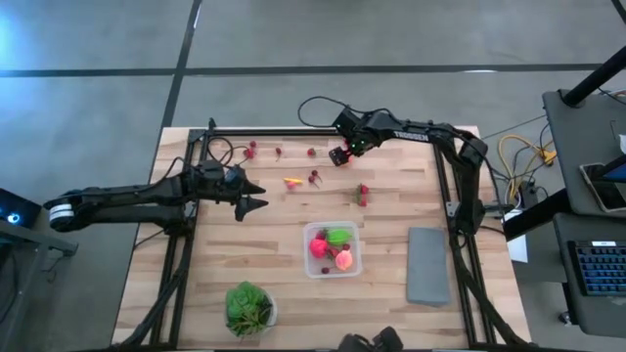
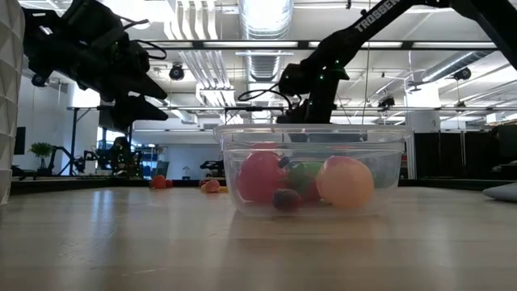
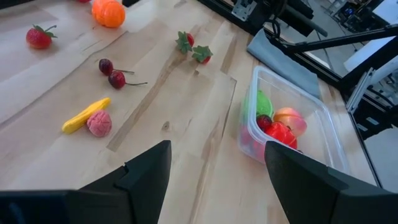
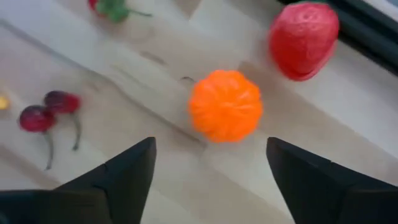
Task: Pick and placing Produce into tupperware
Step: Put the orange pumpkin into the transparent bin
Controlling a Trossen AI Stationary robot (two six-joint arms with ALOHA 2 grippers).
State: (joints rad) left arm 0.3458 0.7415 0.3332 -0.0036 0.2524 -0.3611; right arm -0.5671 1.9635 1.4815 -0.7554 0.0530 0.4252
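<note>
Risk lies with the orange (image 4: 225, 106) at the table's far side, right of centre: below the right gripper (image 4: 211, 180), whose fingers are spread wide and empty, it could be nudged away from the tupperware (image 1: 332, 249), near centre.

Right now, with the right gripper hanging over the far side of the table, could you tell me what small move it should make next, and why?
Probably lower the right gripper straight down around the orange fruit. Its jaws stand open, the fruit lies between them just ahead, and nothing is held yet.
</note>
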